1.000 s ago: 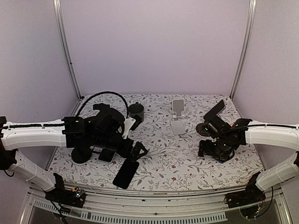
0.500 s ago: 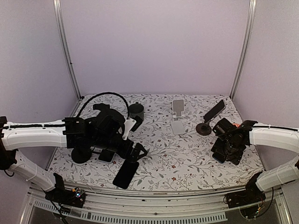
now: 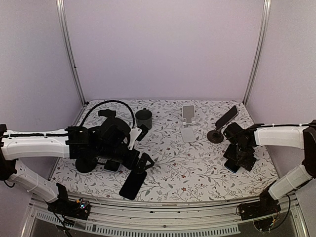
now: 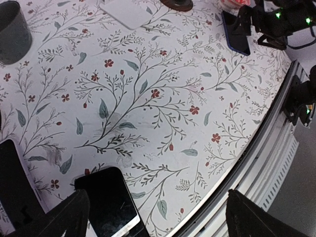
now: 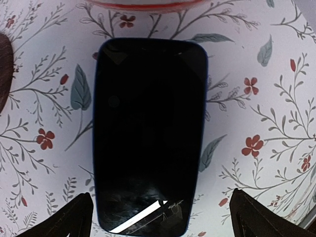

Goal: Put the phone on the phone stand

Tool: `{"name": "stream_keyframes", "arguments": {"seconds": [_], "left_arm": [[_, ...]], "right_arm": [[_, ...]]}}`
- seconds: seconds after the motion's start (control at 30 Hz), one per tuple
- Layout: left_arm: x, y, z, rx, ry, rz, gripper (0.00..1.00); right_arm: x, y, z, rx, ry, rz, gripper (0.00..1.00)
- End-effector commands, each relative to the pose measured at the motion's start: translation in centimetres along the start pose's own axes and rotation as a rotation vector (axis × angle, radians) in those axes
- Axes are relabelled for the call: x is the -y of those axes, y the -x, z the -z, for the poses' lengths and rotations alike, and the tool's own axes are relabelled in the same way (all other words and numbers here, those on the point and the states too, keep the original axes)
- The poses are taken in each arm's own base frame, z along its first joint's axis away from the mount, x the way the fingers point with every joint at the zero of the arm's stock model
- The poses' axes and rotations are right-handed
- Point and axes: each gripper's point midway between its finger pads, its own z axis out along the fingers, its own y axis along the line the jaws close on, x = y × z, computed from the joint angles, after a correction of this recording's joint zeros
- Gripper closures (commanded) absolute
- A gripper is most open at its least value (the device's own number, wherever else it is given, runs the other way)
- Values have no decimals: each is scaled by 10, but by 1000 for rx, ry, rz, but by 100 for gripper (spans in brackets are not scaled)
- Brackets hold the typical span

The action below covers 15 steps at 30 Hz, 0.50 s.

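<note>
The blue-edged phone (image 5: 148, 133) is seen lying flat, screen up, on the floral table (image 3: 197, 168), directly beneath the right end effector (image 5: 163, 213), whose fingers are spread wide to either side of it and grip nothing. The white phone stand (image 3: 187, 122) is placed well apart from it toward the table's far middle, with a black stand (image 3: 223, 124) nearer. A second phone (image 4: 108, 202) is found at the near edge, just inside one finger of the left end effector (image 4: 155, 217), which is likewise released.
</note>
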Motion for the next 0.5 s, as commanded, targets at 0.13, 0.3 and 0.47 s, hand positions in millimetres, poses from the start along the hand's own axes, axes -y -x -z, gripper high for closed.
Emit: {"name": "stream_keyframes", "arguments": {"seconds": [0.13, 0.3, 0.47], "left_arm": [[5, 3, 6, 25, -22, 7, 3], [4, 7, 9, 35, -12, 9, 3], [0, 4, 11, 38, -2, 24, 3]], "right_arm": [[-34, 14, -3, 12, 49, 30, 1], [-33, 6, -14, -38, 9, 6, 0], [-33, 3, -19, -53, -8, 0, 1]]}}
